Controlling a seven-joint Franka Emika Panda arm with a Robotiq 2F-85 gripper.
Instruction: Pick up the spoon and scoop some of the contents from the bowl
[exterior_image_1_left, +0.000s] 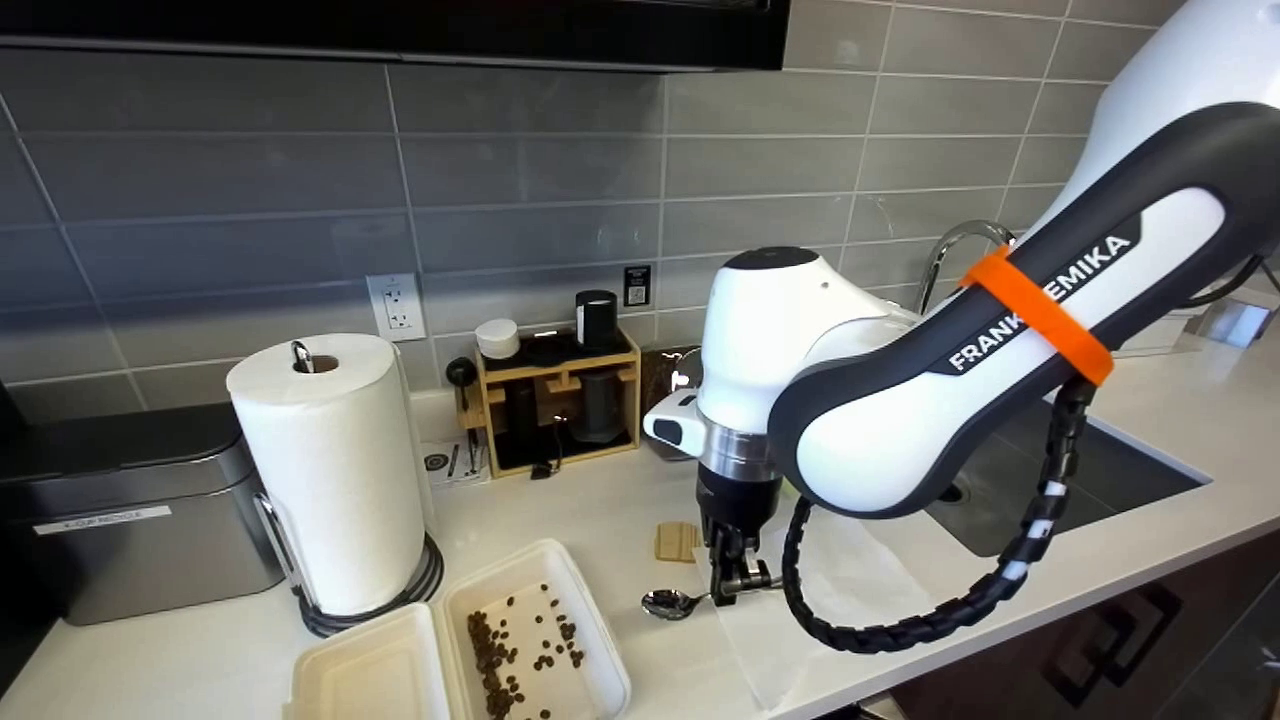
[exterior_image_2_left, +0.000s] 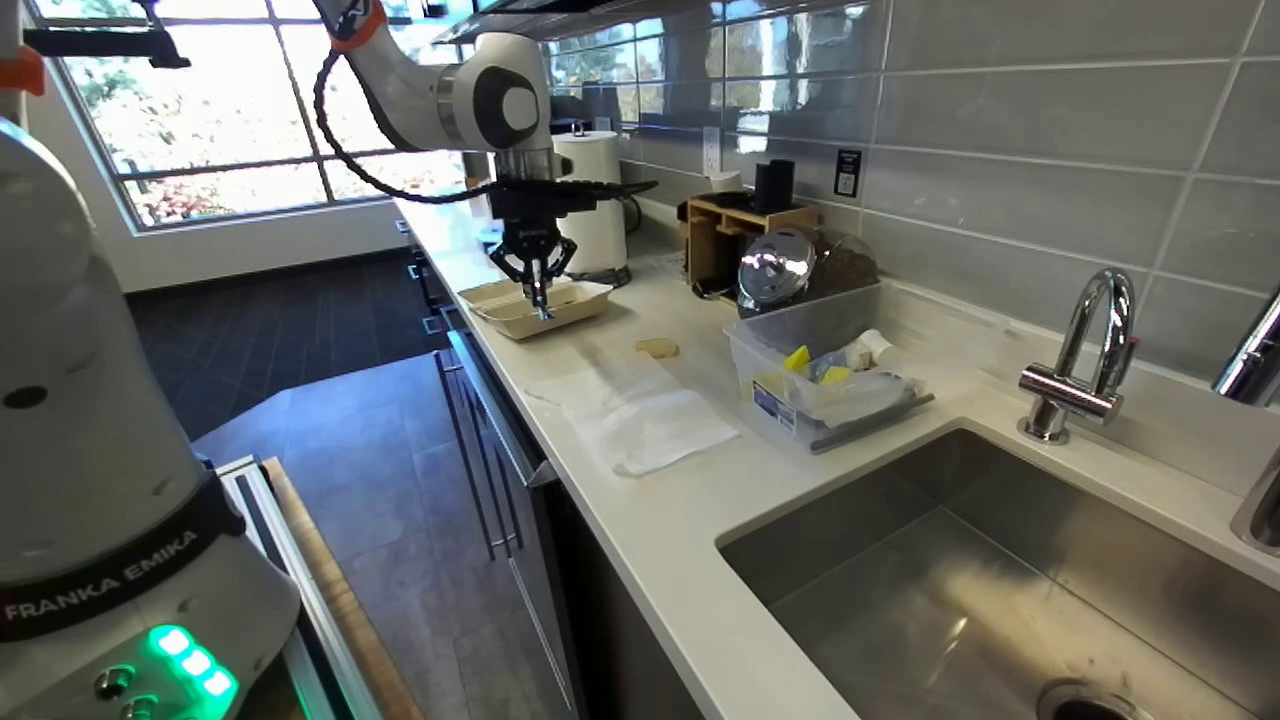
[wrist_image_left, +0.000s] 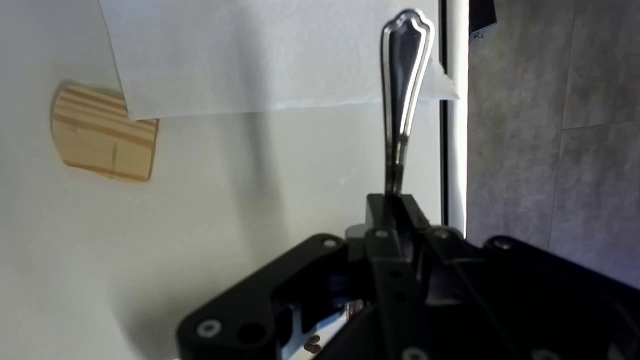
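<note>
My gripper (exterior_image_1_left: 735, 585) is shut on the silver spoon (exterior_image_1_left: 668, 604) and holds it above the counter. In the wrist view the spoon's handle (wrist_image_left: 404, 65) sticks out from the fingertips (wrist_image_left: 392, 202); its bowl end is hidden there behind the gripper. In an exterior view the bowl end points toward the white rectangular dish (exterior_image_1_left: 606, 655), which is the bowl and lies open beside it. The contents, dark-brown bits (exterior_image_1_left: 490, 655), are scattered in the dish, mostly along one side. The gripper (exterior_image_2_left: 540, 290) and dish (exterior_image_2_left: 520, 322) also show in an exterior view.
A paper towel roll (exterior_image_1_left: 330, 490) stands behind the dish's open lid (exterior_image_1_left: 375, 670). A tan wooden piece (wrist_image_left: 102, 135) and a white sheet (wrist_image_left: 240, 60) lie on the counter. A clear plastic tub (exterior_image_2_left: 790, 390), a sink (exterior_image_2_left: 900, 560) and the counter's front edge are nearby.
</note>
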